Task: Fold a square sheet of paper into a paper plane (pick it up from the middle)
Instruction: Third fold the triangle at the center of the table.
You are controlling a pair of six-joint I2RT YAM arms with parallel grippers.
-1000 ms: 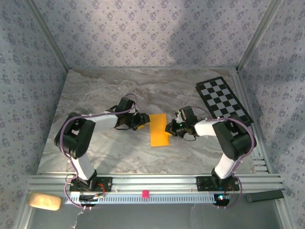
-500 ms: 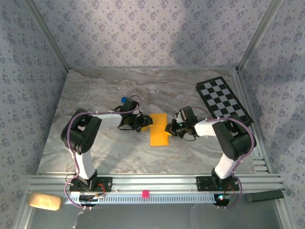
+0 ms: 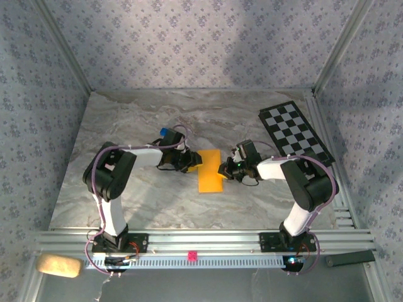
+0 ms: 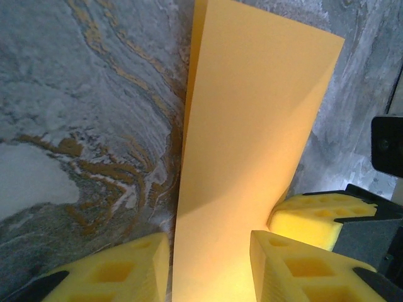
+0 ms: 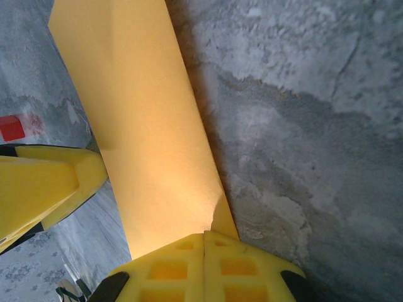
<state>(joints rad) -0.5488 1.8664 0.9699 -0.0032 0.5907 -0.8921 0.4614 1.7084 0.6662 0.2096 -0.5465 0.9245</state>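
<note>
The square sheet of paper [image 3: 210, 171] lies mid-table as a narrow orange-yellow folded rectangle. My right gripper [image 3: 224, 168] is shut on its right edge; in the right wrist view the yellow foam fingertips [image 5: 204, 251] meet over the paper [image 5: 145, 126]. My left gripper [image 3: 196, 160] is at the paper's left edge. In the left wrist view the left gripper [image 4: 211, 267] is open, and a raised part of the paper [image 4: 252, 126] stands between its jaws. The right gripper's finger [image 4: 315, 214] shows beside it.
A black-and-white checkered board [image 3: 295, 133] lies at the back right. A tiny blue cube [image 3: 164, 132] sits behind the left wrist. A beige pad [image 3: 58, 265] and a black bar [image 3: 352, 258] lie off the table's front edge, below the aluminium rail [image 3: 201, 242].
The left arm has reached further right to the paper's left edge, uncovering the blue cube, and its jaws have narrowed around the paper. The right gripper has stayed shut on the right edge.
</note>
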